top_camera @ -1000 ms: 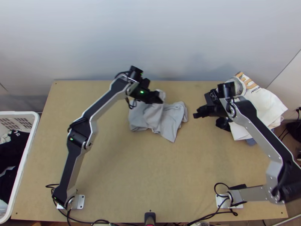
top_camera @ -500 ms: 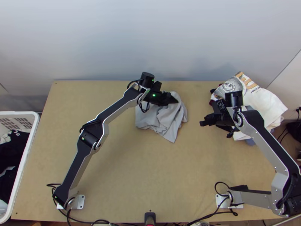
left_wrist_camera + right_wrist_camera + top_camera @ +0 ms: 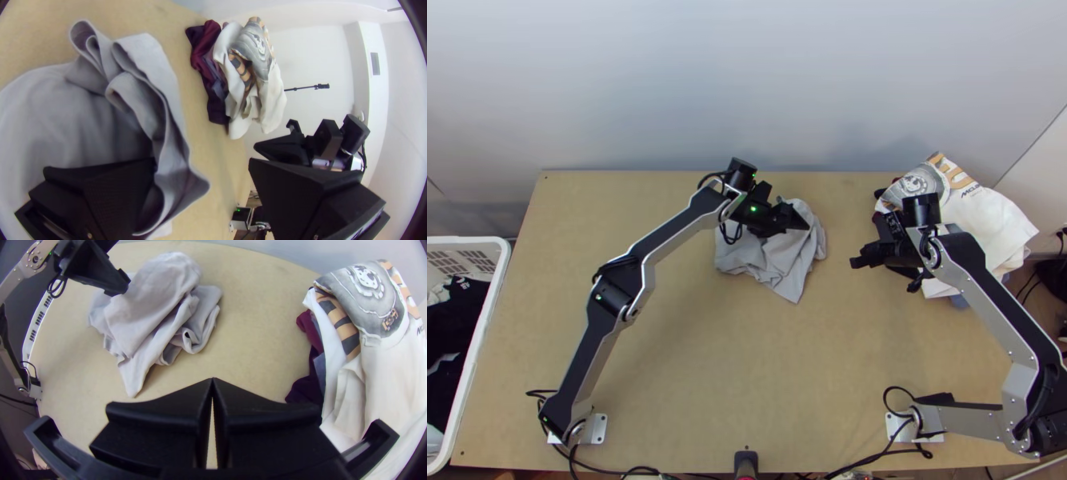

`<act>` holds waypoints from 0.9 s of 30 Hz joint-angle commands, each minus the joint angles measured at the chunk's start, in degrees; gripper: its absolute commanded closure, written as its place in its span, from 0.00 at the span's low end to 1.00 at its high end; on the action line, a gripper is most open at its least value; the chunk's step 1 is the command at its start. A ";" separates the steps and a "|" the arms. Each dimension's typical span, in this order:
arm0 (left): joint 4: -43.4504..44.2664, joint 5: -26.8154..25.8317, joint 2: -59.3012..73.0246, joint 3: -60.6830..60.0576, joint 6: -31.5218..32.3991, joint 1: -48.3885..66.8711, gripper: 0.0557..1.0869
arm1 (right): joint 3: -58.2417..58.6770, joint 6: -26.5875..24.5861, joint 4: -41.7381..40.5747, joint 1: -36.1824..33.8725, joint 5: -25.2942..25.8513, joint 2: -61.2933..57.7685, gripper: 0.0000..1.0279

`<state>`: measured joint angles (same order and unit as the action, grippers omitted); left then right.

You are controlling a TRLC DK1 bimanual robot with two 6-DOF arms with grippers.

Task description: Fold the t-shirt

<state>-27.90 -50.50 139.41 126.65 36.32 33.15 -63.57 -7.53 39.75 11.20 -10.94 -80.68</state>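
Observation:
The light grey t-shirt (image 3: pixel 791 268) lies bunched near the table's far edge, around its middle. At its far side, my left gripper (image 3: pixel 803 222) is low over the cloth. In the left wrist view my left gripper (image 3: pixel 203 164) stands open, one finger against the grey cloth (image 3: pixel 71 120) and the other beyond its edge. My right gripper (image 3: pixel 857 261) is to the right of the shirt, apart from it. In the right wrist view, the fingertips of my right gripper (image 3: pixel 212 380) meet with nothing between them, and the shirt (image 3: pixel 147 306) shows loose folds and a pointed corner.
A pile of white printed and dark clothes (image 3: pixel 991 220) lies at the table's far right corner, beside the right arm. A white basket (image 3: pixel 489 320) with dark clothes stands left of the table. Bare wood (image 3: pixel 747 368) stretches nearer than the shirt.
My left gripper has moved right and slightly nearer across the shirt, whose left part has shifted right. My right gripper has moved a little right and nearer.

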 commanded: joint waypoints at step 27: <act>-24.66 21.06 -12.85 -14.59 -28.05 -10.12 0.20 | -14.12 -1.00 -0.99 10.68 -0.05 -13.36 0.97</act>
<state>-57.41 -35.31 128.09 116.97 6.81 22.04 -72.40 -8.86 39.38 19.20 -10.92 -88.79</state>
